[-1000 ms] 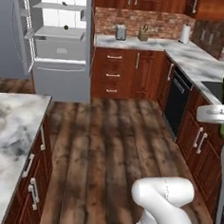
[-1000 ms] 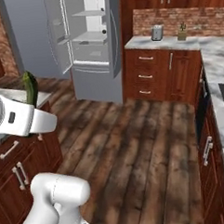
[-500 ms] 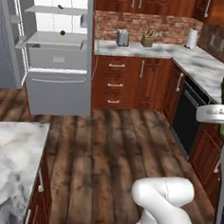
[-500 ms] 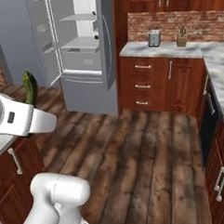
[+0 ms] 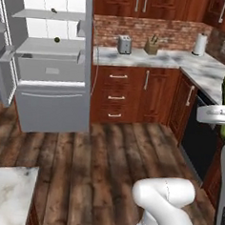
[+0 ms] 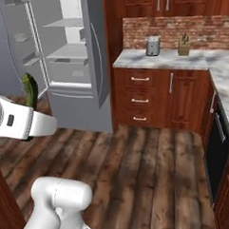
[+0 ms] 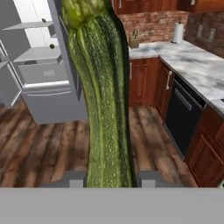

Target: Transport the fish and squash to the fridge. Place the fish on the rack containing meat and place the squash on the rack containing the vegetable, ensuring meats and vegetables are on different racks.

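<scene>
Clamping the stiff, bumpy squash (image 7: 103, 96) low on its length, the gripper (image 7: 109, 178) probably held it securely upright.

Your two base cameras look forward and down from behind the arm, both seeing the far open fridge (image 5: 52, 57), while your hand camera sits close against the squash (image 7: 103, 96).

The long olive-green squash (image 7: 103, 96) stands upright between the jaws; the fridge (image 5: 52, 57) is open, with the small green vegetable (image 5: 56, 39) on a shelf.
</scene>
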### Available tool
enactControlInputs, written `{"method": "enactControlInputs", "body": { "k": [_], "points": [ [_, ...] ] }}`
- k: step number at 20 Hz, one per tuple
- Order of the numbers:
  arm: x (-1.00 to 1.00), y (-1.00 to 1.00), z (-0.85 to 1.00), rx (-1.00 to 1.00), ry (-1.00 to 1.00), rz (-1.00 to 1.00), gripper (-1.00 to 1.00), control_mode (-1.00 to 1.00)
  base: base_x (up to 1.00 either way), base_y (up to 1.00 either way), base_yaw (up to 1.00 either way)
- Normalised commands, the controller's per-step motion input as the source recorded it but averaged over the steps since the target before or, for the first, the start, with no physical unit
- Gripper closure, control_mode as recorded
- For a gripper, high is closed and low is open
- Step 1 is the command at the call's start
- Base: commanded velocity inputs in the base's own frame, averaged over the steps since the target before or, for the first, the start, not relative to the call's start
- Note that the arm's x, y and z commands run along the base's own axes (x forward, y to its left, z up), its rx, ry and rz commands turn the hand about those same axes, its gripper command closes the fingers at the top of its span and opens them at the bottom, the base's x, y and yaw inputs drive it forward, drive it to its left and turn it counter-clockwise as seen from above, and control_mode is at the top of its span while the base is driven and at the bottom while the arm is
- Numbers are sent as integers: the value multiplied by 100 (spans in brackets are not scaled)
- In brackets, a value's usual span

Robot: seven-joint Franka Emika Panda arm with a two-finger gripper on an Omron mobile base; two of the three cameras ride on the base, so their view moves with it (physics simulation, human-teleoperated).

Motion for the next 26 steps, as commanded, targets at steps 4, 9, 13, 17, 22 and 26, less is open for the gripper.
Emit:
{"method": "enactControlInputs", "body": {
  "k": [4, 9, 13, 17, 22, 26],
  "points": [
    [0, 0, 0, 0, 0, 0, 100, 100, 100, 4, 0],
    [0, 0, 0, 0, 0, 0, 100, 100, 100, 16, 0],
    [0, 0, 0, 0, 0, 0, 100, 100, 100, 53, 0],
    [0, 0, 0, 0, 0, 0, 100, 100, 100, 79, 0],
    [0, 0, 0, 0, 0, 0, 100, 100, 100, 97, -4],
    [0, 0, 0, 0, 0, 0, 100, 100, 97, 100, -13]
  ]
}}
